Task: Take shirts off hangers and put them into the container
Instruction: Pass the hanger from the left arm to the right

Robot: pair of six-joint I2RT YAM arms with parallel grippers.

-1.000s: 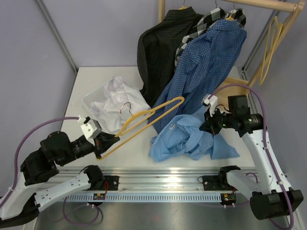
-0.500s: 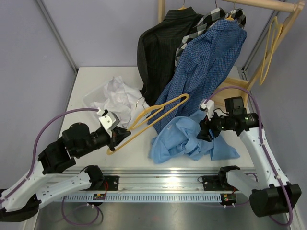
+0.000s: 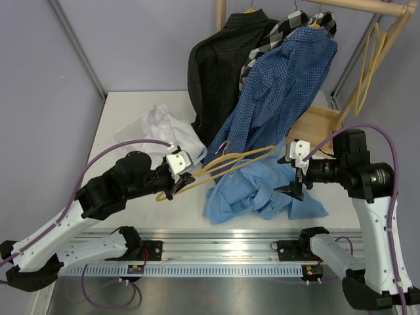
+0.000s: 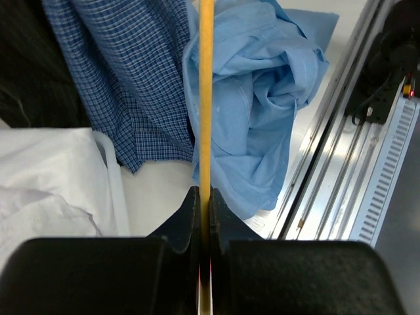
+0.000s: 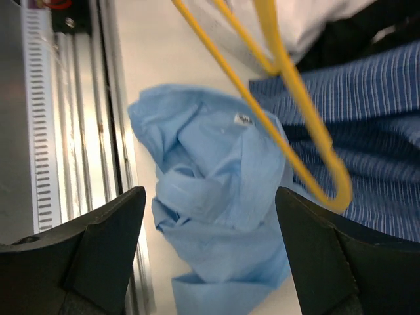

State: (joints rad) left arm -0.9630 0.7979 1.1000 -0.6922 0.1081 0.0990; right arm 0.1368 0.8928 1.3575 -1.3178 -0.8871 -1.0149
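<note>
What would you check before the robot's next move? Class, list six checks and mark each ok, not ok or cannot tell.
1. Left gripper shut on hanger: ok.
2. Hanger bare: ok.
3. Right gripper open and empty: ok.
4. Light blue shirt in basket: not ok, it lies on the table.
5. White shirt in basket: ok.
6. Hanger tip clear of the blue check shirt: cannot tell.

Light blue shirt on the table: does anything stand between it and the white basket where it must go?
Yes. The yellow hanger, clamped in the left gripper, stretches across the way from the light blue shirt to the basket. The shirt would probably have to pass over or around it.
</note>
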